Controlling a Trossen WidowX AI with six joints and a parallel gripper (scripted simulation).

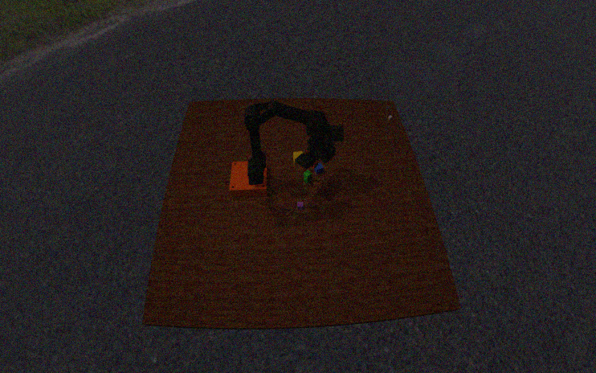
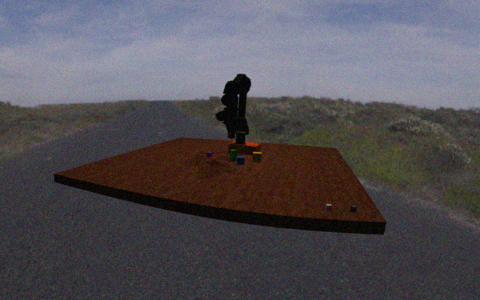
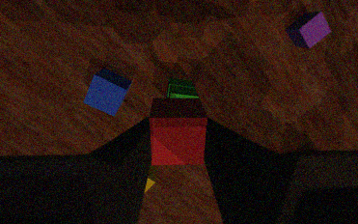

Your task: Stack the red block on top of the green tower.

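My gripper (image 3: 177, 124) (image 1: 312, 164) (image 2: 230, 134) is shut on the red block (image 3: 178, 142) and holds it in the air above the wooden board (image 1: 291, 277) (image 2: 272, 193). The green tower (image 3: 182, 90) (image 1: 307, 176) (image 2: 232, 154) stands upright on the board. In the wrist view it lies below and just beyond the red block, which hides part of it. The red block does not touch the tower.
A blue block (image 3: 106, 92) (image 1: 319, 168) (image 2: 240, 160) lies close beside the tower. A yellow block (image 1: 296, 156) (image 2: 257, 156) and a purple block (image 3: 310, 30) (image 1: 300, 204) (image 2: 209, 154) lie nearby. The arm's orange base (image 1: 240, 176) stands behind. Two small cubes (image 2: 328, 206) sit at a board corner.
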